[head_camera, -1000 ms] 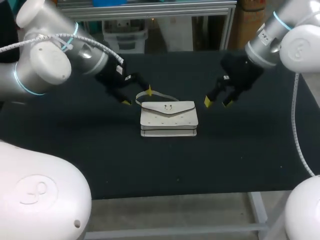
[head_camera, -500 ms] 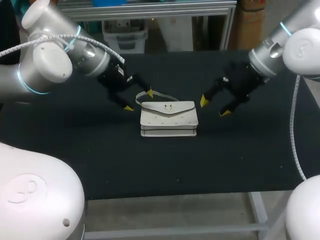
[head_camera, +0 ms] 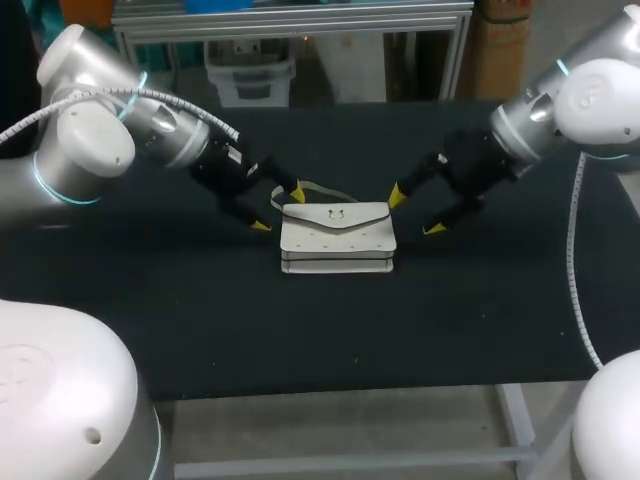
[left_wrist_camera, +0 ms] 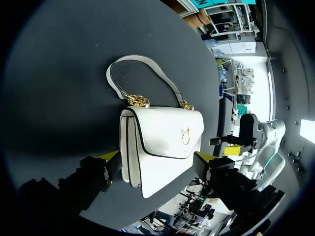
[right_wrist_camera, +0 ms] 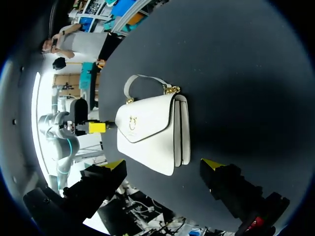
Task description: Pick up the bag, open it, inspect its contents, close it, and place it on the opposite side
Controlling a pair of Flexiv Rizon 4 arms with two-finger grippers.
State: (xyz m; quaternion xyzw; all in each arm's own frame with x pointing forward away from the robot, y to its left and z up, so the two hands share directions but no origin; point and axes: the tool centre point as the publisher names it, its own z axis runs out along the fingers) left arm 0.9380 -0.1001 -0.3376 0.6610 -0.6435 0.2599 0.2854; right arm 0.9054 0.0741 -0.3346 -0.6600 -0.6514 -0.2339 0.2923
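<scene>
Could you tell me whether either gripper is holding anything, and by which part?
Nothing is held. The left gripper and right gripper are both open, one at each end of the white bag, which lies on the table.

Smooth white leather-look bag [head_camera: 337, 238], gold metal chain [left_wrist_camera: 138, 101], matt black table [head_camera: 200, 320].

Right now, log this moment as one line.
bag: on table, flap shut | left gripper: open beside bag | right gripper: open beside bag | phase: pre-grasp
</scene>
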